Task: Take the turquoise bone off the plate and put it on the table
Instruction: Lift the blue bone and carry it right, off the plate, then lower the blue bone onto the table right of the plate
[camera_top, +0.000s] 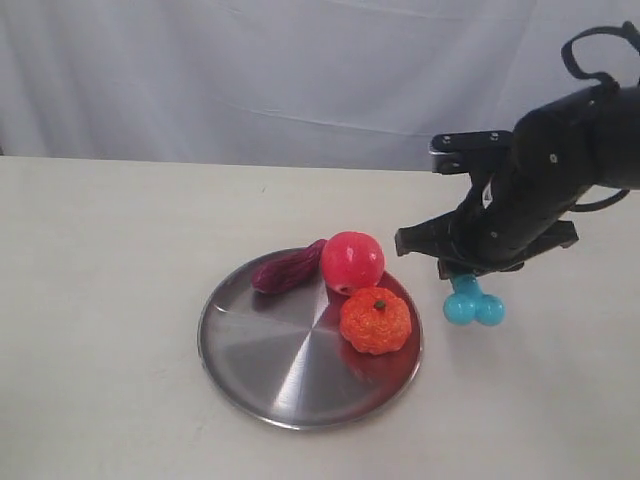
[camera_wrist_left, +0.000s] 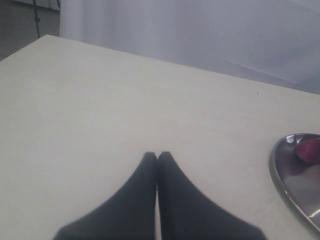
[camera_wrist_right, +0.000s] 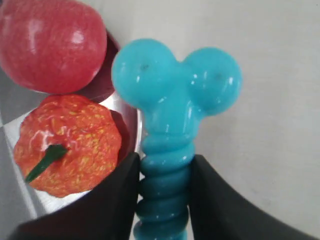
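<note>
- Right now, the turquoise bone (camera_top: 472, 305) is off the plate (camera_top: 262, 352). It hangs over the counter (camera_top: 110, 300) just outside the plate's rim, on the side toward the counter's right edge in the exterior view.
- The right jaws are clamped on the bone's ribbed shaft, one on each side. The bone hangs roughly upright with one knobbed end pointing down at the counter.
- Whether that lower knob touches the counter or hovers above it cannot be told.
- Risk: let go while upright, the bone would likely topple. Its rounded knobs could roll it back against the plate's rim, which is just beside it.
- Risk: if it drops from any height, the rubber may bounce, possibly toward the orange pumpkin toy (camera_top: 375, 320) sitting at that rim.
- Risk: opening jaws or the arm could nudge the plate and shift the red ball (camera_top: 352, 262) or the purple toy (camera_top: 287, 268).
- The bone looks glossy and smooth, bright turquoise. Two round knobs form the visible end and stacked ridges run along the shaft; the other end is hidden between the jaws.
- The left jaws are pressed together and empty, over bare counter toward its left edge.
</note>
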